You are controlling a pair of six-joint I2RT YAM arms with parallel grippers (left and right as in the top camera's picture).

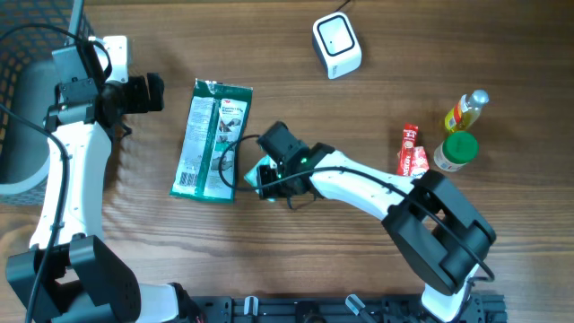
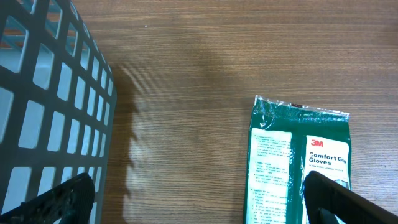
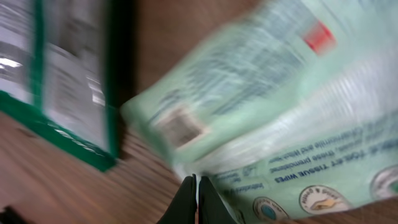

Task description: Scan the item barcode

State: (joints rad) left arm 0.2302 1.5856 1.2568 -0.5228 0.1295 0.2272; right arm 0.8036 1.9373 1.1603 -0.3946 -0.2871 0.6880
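While the right end effector (image 3: 196, 182) is pinched together, a pale green plastic wipes pack (image 3: 292, 106) lies just ahead. The left end effector (image 2: 199, 183) stands apart.

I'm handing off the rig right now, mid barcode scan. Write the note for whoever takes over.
Left pincer: open, empty, hanging between the basket and the 3M glove pack.
Right pincer: shut, seemingly pinching the edge of the tissue wipes pack, just right of the glove pack.
Scanner: far side of the table, apart from both packs.
Done: wipes pack grasped; its barcode shows in the right wrist view.
Left: carry it to the scanner and present the barcode.
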